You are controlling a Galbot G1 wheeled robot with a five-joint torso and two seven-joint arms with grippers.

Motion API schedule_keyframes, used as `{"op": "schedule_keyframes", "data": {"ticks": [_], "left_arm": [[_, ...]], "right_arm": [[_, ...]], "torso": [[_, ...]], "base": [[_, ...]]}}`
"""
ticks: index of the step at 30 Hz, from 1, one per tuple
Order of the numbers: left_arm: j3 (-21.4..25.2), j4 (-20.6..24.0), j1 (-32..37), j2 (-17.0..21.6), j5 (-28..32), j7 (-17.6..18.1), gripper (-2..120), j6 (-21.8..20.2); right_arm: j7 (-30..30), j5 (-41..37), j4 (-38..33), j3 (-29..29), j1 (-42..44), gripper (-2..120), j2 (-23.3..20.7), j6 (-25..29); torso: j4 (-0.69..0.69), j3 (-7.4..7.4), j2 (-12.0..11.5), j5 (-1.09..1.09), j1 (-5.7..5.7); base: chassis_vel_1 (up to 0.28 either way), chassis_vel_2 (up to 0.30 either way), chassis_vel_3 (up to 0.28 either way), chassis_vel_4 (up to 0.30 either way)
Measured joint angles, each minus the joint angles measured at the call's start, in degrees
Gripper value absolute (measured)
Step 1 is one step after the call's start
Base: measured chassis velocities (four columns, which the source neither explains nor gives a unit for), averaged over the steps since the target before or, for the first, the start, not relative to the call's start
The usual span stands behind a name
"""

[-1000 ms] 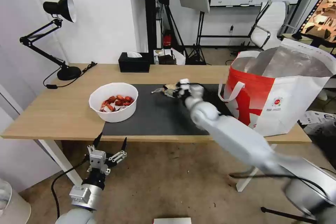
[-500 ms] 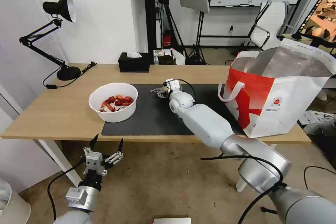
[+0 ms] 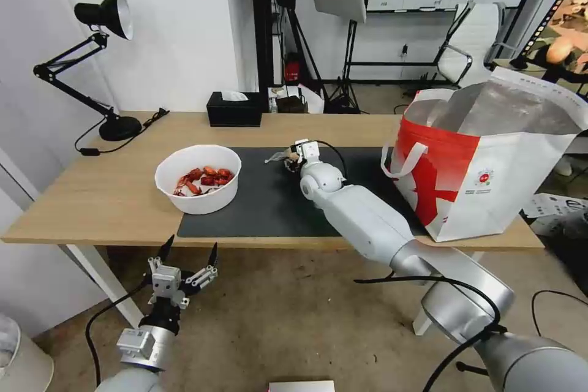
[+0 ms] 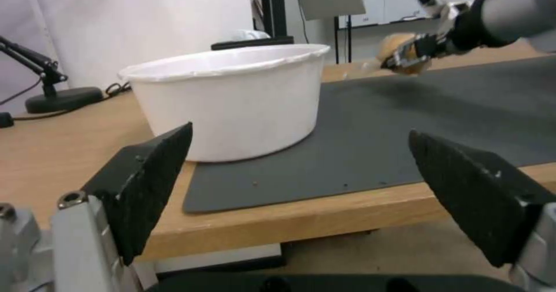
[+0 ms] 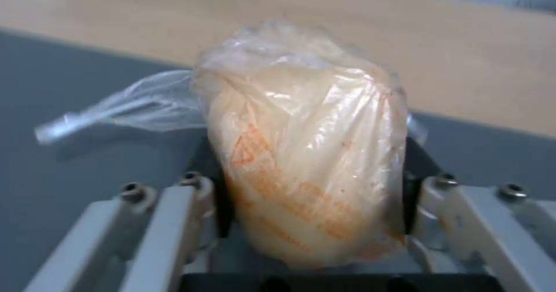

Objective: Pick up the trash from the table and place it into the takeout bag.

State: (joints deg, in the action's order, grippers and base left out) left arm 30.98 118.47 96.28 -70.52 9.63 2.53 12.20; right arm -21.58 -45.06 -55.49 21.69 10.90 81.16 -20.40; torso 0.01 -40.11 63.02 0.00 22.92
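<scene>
A white bowl (image 3: pixel 199 178) of red shells sits on the table's (image 3: pixel 92 196) mat; the takeout bag (image 3: pixel 490 165) stands open. The right gripper (image 3: pixel 289 160) clamps the knotted clear bag (image 5: pixel 307 153) above the mat. The left gripper (image 3: pixel 187 260) hangs spread in front of the table edge.

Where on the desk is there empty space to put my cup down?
Bare wood lies between the black desk lamp and the white bowl of red shells. The dark grey mat is free in front of the right gripper, which holds the knotted clear bag. It is crowded by the white-and-red takeout bag.
</scene>
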Motion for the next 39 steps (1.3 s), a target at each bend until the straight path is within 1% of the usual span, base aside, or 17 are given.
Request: {"op": "schedule_keyframes", "data": {"ticks": [1,3,4,6,7,9,10,12,14,15,17,19,20,22,28,34,39], "left_arm": [[0.0,0.0,0.0,0.0,0.0,0.0,100,0.0],[0.0,0.2,0.3,-0.2,-0.1,0.0,100,0.2],[0.0,0.2,0.3,-0.2,-0.1,0.0,100,0.2],[0.0,0.4,0.7,-0.2,-0.2,0.0,100,0.5],[0.0,0.4,0.7,-0.2,-0.2,0.0,100,0.5],[0.1,0.8,1.1,-0.2,-0.3,0.0,100,0.6],[0.1,0.8,1.1,-0.2,-0.3,0.0,100,0.6],[0.1,1.2,1.4,-0.2,-0.5,0.0,100,0.7],[0.0,1.3,1.5,-0.2,-0.6,0.0,100,0.7],[-0.2,1.4,1.5,-0.4,-0.7,0.0,100,0.7],[-0.4,1.4,1.5,-0.5,-0.8,0.0,100,0.7],[-0.7,1.4,1.5,-0.8,-1.1,0.0,100,0.7],[-0.7,1.4,1.5,-0.8,-1.1,0.0,100,0.7],[-1.1,1.3,1.5,-1.1,-1.5,0.0,100,0.8],[-1.5,1.3,1.5,-1.5,-2.0,-0.1,100,1.1],[-1.4,1.6,1.7,-1.0,-2.0,-0.4,100,1.3],[-1.4,1.6,1.8,-0.9,-1.8,-0.6,100,1.3]], "right_arm": [[0.0,0.0,0.0,0.0,0.0,45,0.0,0.0],[-2.5,-1.8,-10.0,-0.3,2.3,34,-5.1,0.8],[-2.5,-1.8,-10.0,-0.3,2.3,34,-5.1,0.8],[-5.2,-2.6,-20.7,-1.5,5.1,24,-10.4,1.2],[-5.2,-2.6,-20.7,-1.5,5.1,24,-10.4,1.2],[-6.6,-2.0,-30.7,-3.4,7.0,14,-15.4,1.9],[-6.6,-2.0,-30.7,-3.4,7.0,14,-15.4,1.9],[-7.8,-1.7,-40.3,-6.4,7.6,8,-21.6,1.9],[-8.6,-1.6,-43.5,-7.7,7.6,7,-24.2,1.6],[-10.6,-1.5,-47.8,-9.2,7.2,7,-28.3,-0.4],[-13.1,-1.5,-49.9,-10.1,6.8,7,-30.9,-2.6],[-21.0,-4.8,-53.9,-12.0,6.4,7,-36.2,-9.9],[-21.0,-4.8,-53.9,-12.0,6.4,7,-36.2,-9.9],[-26.4,-10.9,-55.3,-13.7,6.5,7,-40.5,-13.6],[-30.1,-15.7,-56.2,-16.8,8.6,7,-44.9,-14.3],[-31.7,-17.7,-57.5,-19.7,12.2,32,-46.3,-14.9],[-31.8,-17.8,-57.8,-20.7,13.6,46,-46.4,-15.0]], "torso": [[0.0,0.0,0.0,0.0,0.0],[0.0,0.0,0.0,0.0,0.0],[0.0,0.0,0.0,0.0,0.0],[-0.03,0.0,0.0,0.01,0.0],[-0.03,0.0,0.0,0.01,0.0],[-0.01,0.0,0.0,0.02,0.0],[-0.01,0.0,0.0,0.02,0.0],[-0.01,0.0,0.0,0.02,-0.01],[-0.01,0.01,0.0,0.01,-0.01],[-0.03,0.01,0.0,0.01,-0.01],[-0.03,0.01,0.0,0.02,-0.01],[-0.04,0.01,0.0,0.01,-0.01],[-0.04,0.01,0.0,0.01,-0.01],[-0.03,0.01,0.0,0.03,-0.01],[-0.03,0.01,0.0,0.01,-0.01],[-0.01,0.0,0.0,0.01,-0.01],[-0.01,0.0,0.0,0.0,0.0]], "base": [[0.0,0.0,0.0,0.0],[0.0,0.0,0.0,0.0],[0.0,0.0,0.0,0.0],[0.0,0.0,0.0,0.0],[0.0,0.0,0.0,0.0],[0.0,0.0,0.0,0.0],[0.0,0.0,0.0,0.0],[0.0,0.0,0.0,0.0],[0.0,0.0,0.0,0.0],[0.0,0.0,0.0,0.0],[0.0,0.0,0.0,0.0],[0.0,0.0,0.0,0.0],[0.0,0.0,0.0,0.0],[0.0,0.0,0.0,0.0],[0.0,0.0,0.0,0.0],[0.0,0.0,0.0,0.0],[0.0,0.0,0.0,0.0]]}}
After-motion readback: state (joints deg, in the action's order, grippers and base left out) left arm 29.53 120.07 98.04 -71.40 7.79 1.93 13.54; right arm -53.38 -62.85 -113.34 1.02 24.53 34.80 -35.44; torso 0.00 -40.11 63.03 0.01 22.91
